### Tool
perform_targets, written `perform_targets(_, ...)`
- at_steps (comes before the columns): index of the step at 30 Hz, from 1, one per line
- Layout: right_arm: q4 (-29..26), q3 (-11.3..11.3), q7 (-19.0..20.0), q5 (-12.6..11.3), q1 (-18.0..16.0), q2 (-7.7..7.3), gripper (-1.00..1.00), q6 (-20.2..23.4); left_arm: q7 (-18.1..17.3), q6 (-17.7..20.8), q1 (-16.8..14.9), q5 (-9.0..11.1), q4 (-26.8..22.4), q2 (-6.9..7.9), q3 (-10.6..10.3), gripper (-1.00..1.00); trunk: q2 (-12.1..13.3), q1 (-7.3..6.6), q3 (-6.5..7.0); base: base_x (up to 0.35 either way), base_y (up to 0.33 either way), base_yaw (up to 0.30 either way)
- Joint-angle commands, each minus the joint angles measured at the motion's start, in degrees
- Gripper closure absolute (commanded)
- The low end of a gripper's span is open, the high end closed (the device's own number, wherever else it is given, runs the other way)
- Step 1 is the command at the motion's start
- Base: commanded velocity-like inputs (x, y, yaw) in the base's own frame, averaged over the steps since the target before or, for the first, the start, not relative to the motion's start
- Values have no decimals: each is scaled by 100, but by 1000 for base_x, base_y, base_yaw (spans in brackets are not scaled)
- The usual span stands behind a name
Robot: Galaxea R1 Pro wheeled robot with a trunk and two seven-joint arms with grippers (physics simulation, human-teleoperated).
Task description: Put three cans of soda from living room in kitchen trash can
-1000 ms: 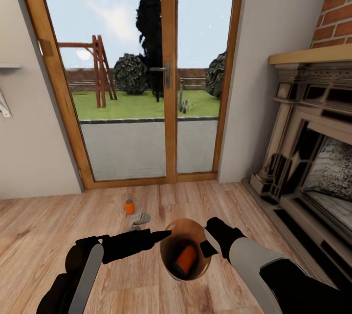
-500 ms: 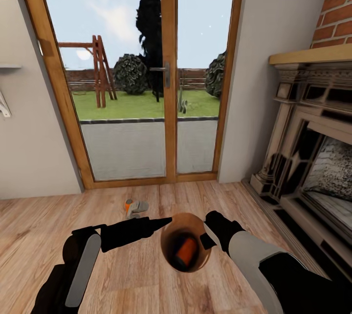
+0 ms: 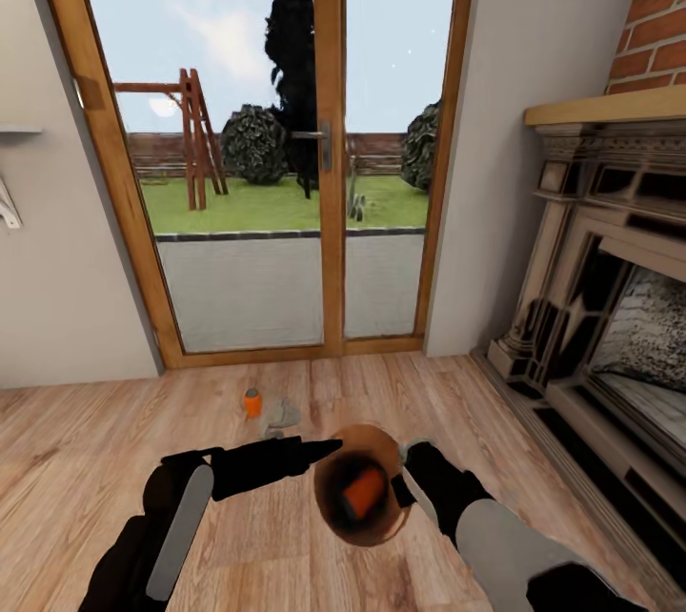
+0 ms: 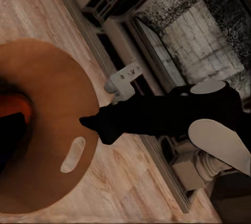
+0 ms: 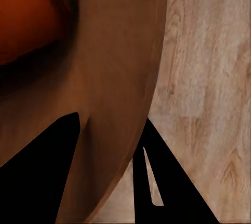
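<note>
Your right gripper clamps the trash can by its rim, one finger inside the wall and one outside, with an orange soda can lying in it. The bin has tilted no further toward you in the last second. Your left gripper points at the rim; I cannot tell its opening. Beyond, another orange can stands on the wood floor beside a grey-topped object, before the glass doors.

Tilted bin — orange can inside
</note>
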Motion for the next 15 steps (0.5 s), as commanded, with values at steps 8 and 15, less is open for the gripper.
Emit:
perform_targets(8,-283,-125,449,-313,300,-42,100,-55,-122,-49,-3,38,-9,361,34,-100,-1,-1,0,0,0,0)
perform_targets(15,-287,-120,442,-310,301,-45,100,-64,-656,-36,-9,42,-184,747,733,-100,-1,-1,0,0,0,0)
